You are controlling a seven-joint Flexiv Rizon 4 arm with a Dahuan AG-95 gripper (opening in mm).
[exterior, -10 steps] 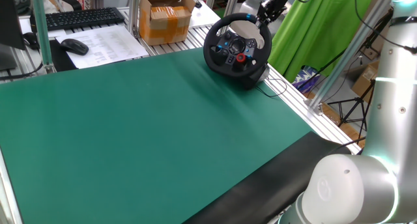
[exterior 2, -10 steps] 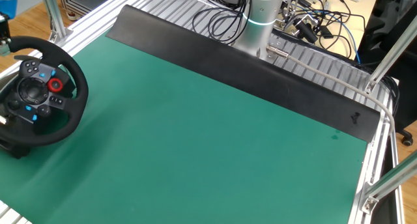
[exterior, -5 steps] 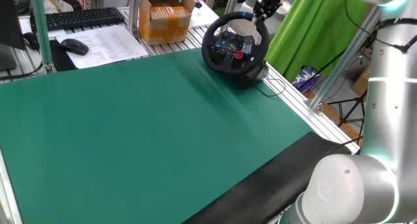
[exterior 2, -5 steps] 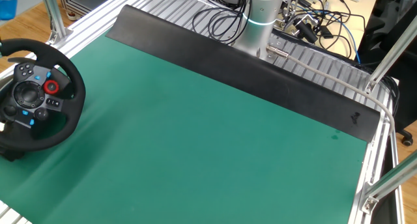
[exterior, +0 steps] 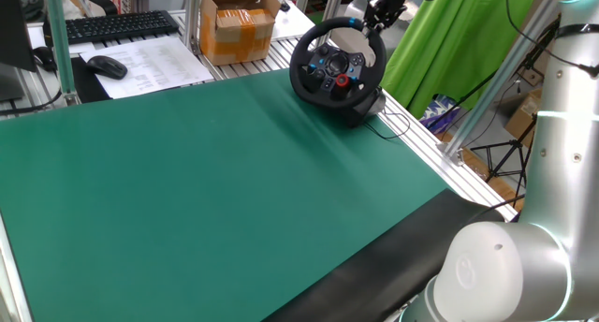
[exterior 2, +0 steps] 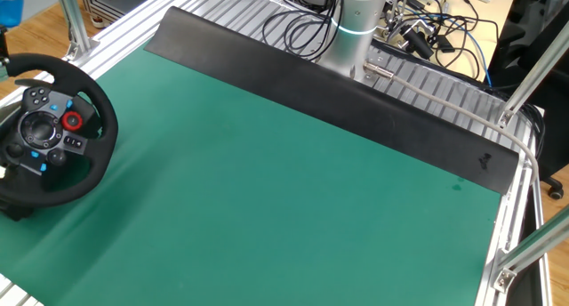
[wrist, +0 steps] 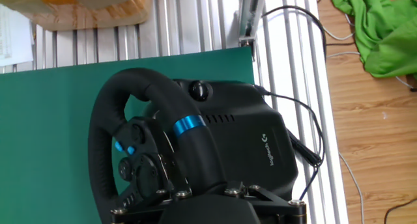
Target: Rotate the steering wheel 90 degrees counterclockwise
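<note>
Black round gaming steering wheel (exterior: pixel 337 71) with thick rim, silver spokes, blue buttons and a red dial, standing on its black base at the far corner of the green table mat (exterior: pixel 215 172), near the aluminium frame edge; in the other fixed view cut off at the left border (exterior 2: pixel 49 132), base mostly out of frame. Dark two-finger gripper (exterior: pixel 378 10) just above the upper right of the rim, small and dark against the clutter, so contact with the rim impossible to confirm. Fingers spread or pressed together: cannot tell from any view. In the hand view only the wheel from above and behind (wrist: pixel 195 152), with a blue ring on the rim, a black cable (wrist: pixel 306 120) trailing off the base, and no fingertips clearly distinguishable at the bottom edge. Brown cardboard box (exterior: pixel 241 22) behind the wheel, beside a frame post.
</note>
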